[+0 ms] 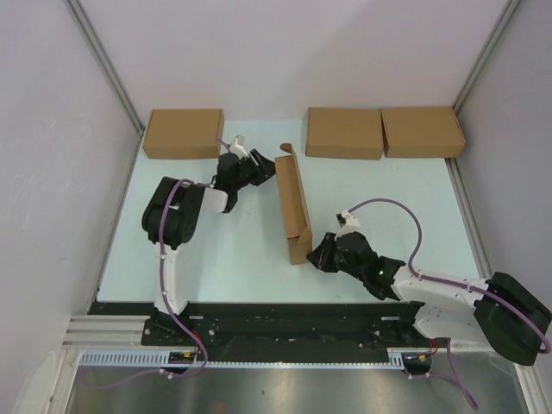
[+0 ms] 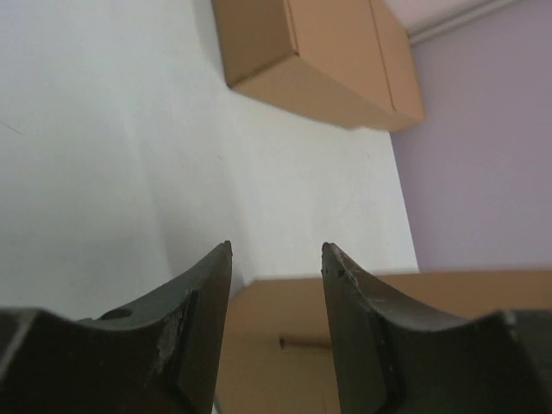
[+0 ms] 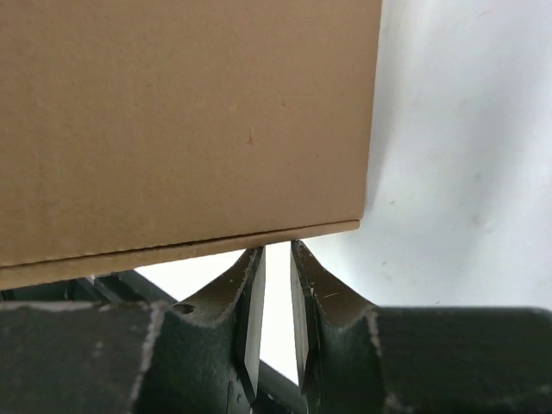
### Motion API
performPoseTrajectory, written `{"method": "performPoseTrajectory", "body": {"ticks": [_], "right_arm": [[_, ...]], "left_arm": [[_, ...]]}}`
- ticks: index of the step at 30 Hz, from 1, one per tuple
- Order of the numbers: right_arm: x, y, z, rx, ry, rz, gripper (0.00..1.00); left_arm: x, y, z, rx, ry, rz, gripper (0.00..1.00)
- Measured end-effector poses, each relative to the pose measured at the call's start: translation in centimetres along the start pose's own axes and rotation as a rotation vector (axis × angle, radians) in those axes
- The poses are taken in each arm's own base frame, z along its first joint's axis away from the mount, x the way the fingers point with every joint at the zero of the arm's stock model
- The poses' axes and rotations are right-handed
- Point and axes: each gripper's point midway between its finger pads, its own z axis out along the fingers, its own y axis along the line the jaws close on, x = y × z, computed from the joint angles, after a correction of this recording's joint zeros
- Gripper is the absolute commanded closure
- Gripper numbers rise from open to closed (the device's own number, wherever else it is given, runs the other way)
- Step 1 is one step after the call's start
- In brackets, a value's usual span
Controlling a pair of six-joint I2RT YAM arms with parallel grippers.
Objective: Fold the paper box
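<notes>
A: Two pairs of jaws to check, then. First, where is the paper box [image 1: 293,200]?

B: It is in the middle of the counter [image 1: 216,250], standing on one long edge and running from far to near. A small flap is raised at its far end. Three other brown boxes [image 1: 183,133] lie along the far side.

A: The left jaws?

B: They are well apart with nothing between them, just beside the paper box's left face near its far end. In the wrist view, cardboard shows below the fingertips [image 2: 211,285].

A: And the right jaws?

B: They are nearly together, leaving a thin slit with bare counter showing through. Their fingertips [image 3: 241,276] sit at the box's near corner, just under its edge. Whether they touch it cannot be told.
</notes>
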Motion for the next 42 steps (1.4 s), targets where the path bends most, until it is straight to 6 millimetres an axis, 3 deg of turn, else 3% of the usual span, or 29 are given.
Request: {"method": "performPoseTrajectory", "body": {"ticks": [7,11,19,27,30,33,37,40,42], "right_arm": [[-1.7,-1.4,0.1,0.03,-0.03,0.03,0.76],[-2.5,-1.9,0.0,0.04,-0.044,0.032,0.76],[-2.7,-2.1,-0.8,0.046,-0.047,0.022,0.7],[-3.7,-1.4,-2.9,0.05,-0.124,-0.03,0.45],[-3.1,-1.3,-3.5,0.077,-0.144,-0.07,0.43],[-3.0,-2.2,-3.7,0.137,-0.171,-0.082,0.47],[-5.1,-4.8,-3.5,0.251,-0.255,-0.036,0.53],[-8.7,-7.2,-3.8,0.335,-0.338,0.035,0.51],[-11.4,-7.3,-4.0,0.343,-0.383,0.058,0.45]], "left_arm": [[2.1,-3.3,-0.7,0.156,0.052,-0.009,0.5],[3.5,-4.1,-1.4,0.205,0.076,-0.019,0.5],[4.1,-3.5,-1.8,0.195,0.07,-0.027,0.49],[3.0,-3.2,-2.2,0.139,0.019,-0.028,0.49],[2.5,-3.0,-2.9,0.094,-0.007,-0.038,0.5],[2.4,-2.6,-4.2,0.036,-0.029,-0.054,0.5],[3.3,-1.5,-6.9,-0.057,-0.06,-0.074,0.5],[3.8,-1.0,-8.6,-0.121,-0.07,-0.084,0.49],[3.5,-1.3,-9.5,-0.141,-0.086,-0.083,0.48]]}}
